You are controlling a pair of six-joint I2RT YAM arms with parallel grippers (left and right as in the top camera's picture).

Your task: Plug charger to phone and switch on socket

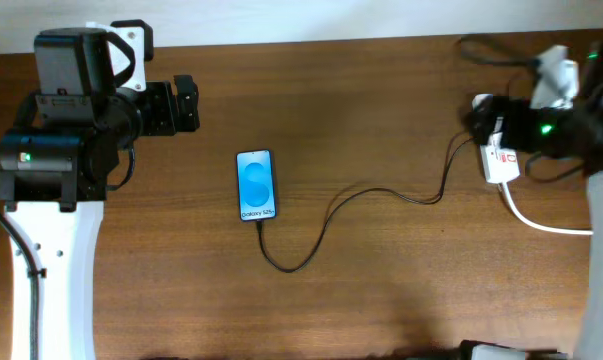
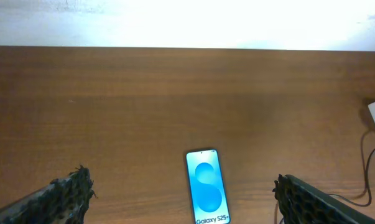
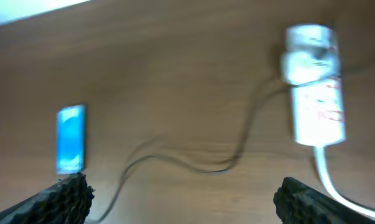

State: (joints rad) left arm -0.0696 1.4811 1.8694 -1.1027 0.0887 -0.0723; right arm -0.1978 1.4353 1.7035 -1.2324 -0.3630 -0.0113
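Observation:
The phone [image 1: 256, 185] lies face up on the wooden table, its blue screen lit. It also shows in the left wrist view [image 2: 207, 186] and the right wrist view [image 3: 70, 138]. The black charger cable [image 1: 331, 212] runs from the phone's bottom edge, loops, and leads right to the white socket strip [image 1: 500, 160], also seen blurred in the right wrist view [image 3: 318, 106]. My left gripper [image 2: 184, 199] is open and empty, held back at the far left above the table. My right gripper [image 3: 184, 199] is open and empty, near the socket strip.
The strip's thick white cord [image 1: 541, 222] curves off to the right. Dark cables [image 1: 491, 50] hang from the right arm. The white forearms reach in over both table sides.

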